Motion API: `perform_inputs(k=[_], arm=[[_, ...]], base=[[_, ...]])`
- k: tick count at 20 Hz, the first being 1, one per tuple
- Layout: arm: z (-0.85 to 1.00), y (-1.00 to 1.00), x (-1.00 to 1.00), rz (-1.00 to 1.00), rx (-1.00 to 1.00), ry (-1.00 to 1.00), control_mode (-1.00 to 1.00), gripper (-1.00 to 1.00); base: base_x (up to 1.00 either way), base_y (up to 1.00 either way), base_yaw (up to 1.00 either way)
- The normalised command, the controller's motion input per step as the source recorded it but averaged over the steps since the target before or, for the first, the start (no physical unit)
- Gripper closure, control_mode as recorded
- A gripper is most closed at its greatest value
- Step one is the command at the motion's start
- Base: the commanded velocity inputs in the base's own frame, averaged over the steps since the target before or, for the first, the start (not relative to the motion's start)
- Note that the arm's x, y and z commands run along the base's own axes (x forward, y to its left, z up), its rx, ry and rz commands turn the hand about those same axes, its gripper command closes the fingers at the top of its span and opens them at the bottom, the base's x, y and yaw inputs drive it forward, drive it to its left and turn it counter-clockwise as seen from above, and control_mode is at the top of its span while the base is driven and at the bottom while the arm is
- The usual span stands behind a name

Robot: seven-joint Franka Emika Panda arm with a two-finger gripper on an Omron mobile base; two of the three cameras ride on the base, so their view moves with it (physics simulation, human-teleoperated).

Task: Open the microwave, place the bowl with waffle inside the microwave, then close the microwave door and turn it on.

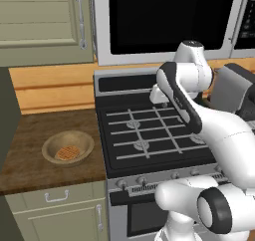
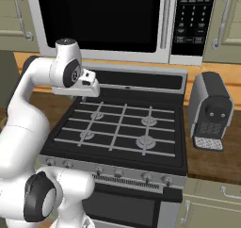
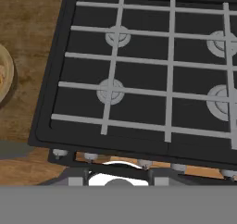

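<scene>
The microwave (image 1: 169, 21) (image 2: 99, 20) hangs above the stove with its microwave door (image 2: 94, 48) shut; the bar handle (image 2: 164, 20) runs down the door's right side, beside the dark control strip (image 2: 192, 15). On the wooden counter left of the stove rests the tan bowl (image 1: 68, 148), the waffle (image 1: 67, 152) lying flat in it. The bowl's rim (image 3: 5, 77) peeks in at the left edge of the hand view. My gripper (image 3: 118, 176) hovers over the stove's front left, pointing down, fingers apart with nothing between them. It is well to the right of the bowl.
The black gas stove (image 1: 144, 130) (image 2: 122, 128) with grey grates lies under the hand. A grey coffee machine (image 2: 212, 111) stands on the right counter. Beige cabinet doors (image 1: 45, 16) flank the microwave. The brown counter (image 1: 30, 150) around the bowl is bare.
</scene>
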Motion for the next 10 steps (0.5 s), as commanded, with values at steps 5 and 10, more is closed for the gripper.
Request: perform_inputs(k=[5, 10], arm=[[0.00, -0.03, -0.45, 0.00, 0.02, -0.10, -1.00, -1.00], [0.17, -0.59, -0.45, 0.00, 0.32, -0.66, -1.00, -1.00]], base=[[0.00, 0.00, 0.00], [0.00, 0.00, 0.00]])
